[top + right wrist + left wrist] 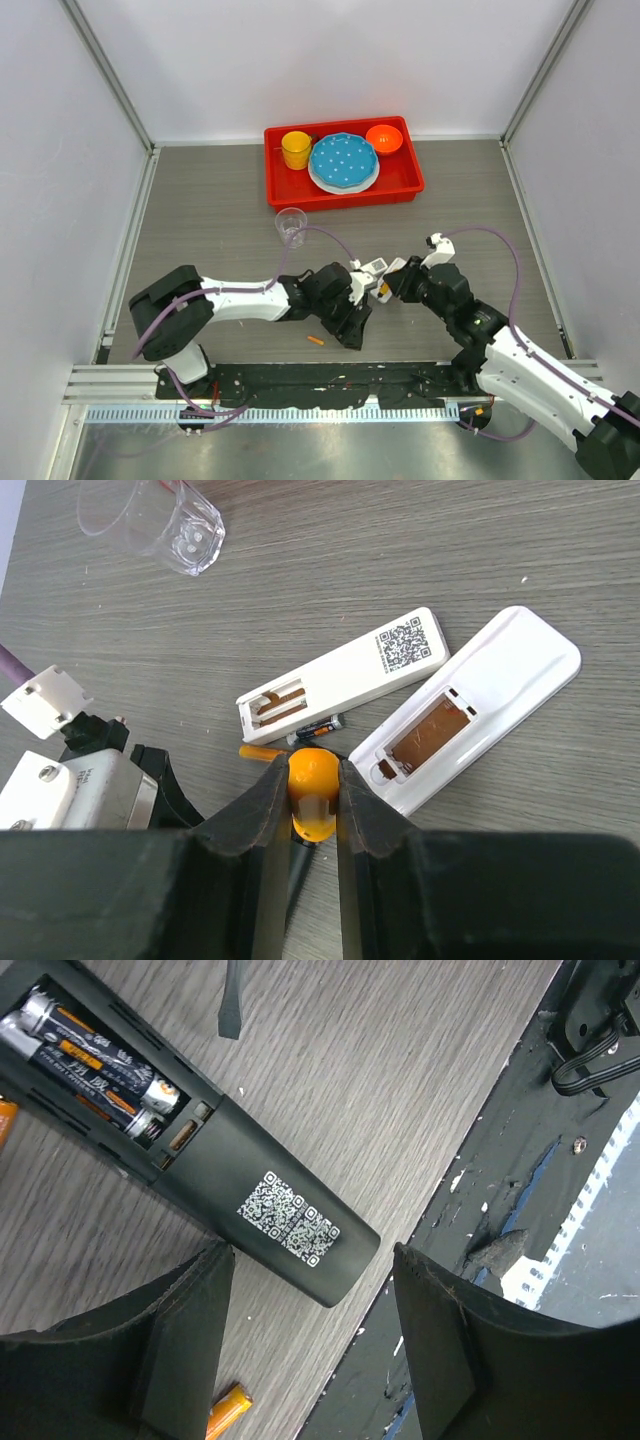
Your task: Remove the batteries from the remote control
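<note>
Black remote (235, 1185) lies back up on the table, QR label showing, cover off. We count two batteries (95, 1065) seated side by side in its bay: dark sleeves, orange print, silver ends. One loose orange battery (228, 1412) lies flat on the table just off the remote's closed end. Slim white remote (345, 680) and wider white remote (470, 720) also lie back up, near each other, both bays open and bare. A small dark battery (318, 726) lies just beside the slim one's open end.
</note>
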`<state>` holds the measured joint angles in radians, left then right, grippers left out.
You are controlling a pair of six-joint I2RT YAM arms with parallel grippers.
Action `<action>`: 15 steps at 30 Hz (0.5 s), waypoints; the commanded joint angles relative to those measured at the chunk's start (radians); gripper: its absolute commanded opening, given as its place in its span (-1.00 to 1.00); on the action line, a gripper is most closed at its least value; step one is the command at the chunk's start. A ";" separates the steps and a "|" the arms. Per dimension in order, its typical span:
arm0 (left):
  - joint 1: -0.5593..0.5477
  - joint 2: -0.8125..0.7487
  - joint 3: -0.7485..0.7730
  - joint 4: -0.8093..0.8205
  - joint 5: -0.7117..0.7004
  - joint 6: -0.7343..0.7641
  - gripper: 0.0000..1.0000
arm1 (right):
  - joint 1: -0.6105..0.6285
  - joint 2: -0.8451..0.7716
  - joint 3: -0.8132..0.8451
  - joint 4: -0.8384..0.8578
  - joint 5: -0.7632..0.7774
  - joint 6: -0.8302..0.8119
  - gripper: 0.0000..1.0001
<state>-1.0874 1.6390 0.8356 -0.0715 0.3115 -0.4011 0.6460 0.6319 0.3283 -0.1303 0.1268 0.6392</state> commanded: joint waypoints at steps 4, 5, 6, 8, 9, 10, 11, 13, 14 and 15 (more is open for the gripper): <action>0.072 -0.062 0.016 0.032 0.032 0.019 0.20 | 0.003 0.115 0.029 0.196 0.007 -0.001 -0.98; 0.087 -0.073 0.016 0.030 0.040 0.025 0.15 | 0.003 0.149 0.032 0.205 0.008 0.000 -0.98; 0.112 -0.083 0.017 0.027 0.044 0.037 0.08 | 0.003 0.164 0.035 0.230 0.005 0.001 -0.98; 0.132 -0.079 0.037 -0.010 0.046 0.062 -0.32 | 0.003 0.192 0.037 0.271 -0.001 0.008 -0.98; 0.148 -0.062 0.045 -0.020 0.047 0.083 -0.38 | 0.003 0.225 0.038 0.277 -0.003 0.007 -0.98; 0.156 -0.048 0.052 -0.043 0.052 0.096 -0.43 | 0.003 0.238 0.044 0.281 -0.003 0.005 -0.98; 0.161 -0.036 0.069 -0.056 0.057 0.105 -0.48 | 0.003 0.252 0.048 0.288 -0.004 0.007 -0.98; 0.164 0.007 0.076 -0.065 0.060 0.126 -0.63 | 0.003 0.262 0.051 0.297 0.000 0.008 -0.98; 0.164 0.018 0.074 -0.062 0.061 0.130 -0.67 | 0.003 0.265 0.051 0.304 0.002 0.008 -0.98; 0.162 0.030 0.073 -0.056 0.069 0.131 -0.70 | 0.003 0.262 0.051 0.302 0.002 0.010 -0.98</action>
<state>-0.9215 1.6196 0.8799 -0.1062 0.3401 -0.3225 0.6460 0.8951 0.3351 0.0814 0.1177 0.6422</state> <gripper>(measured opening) 0.189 0.248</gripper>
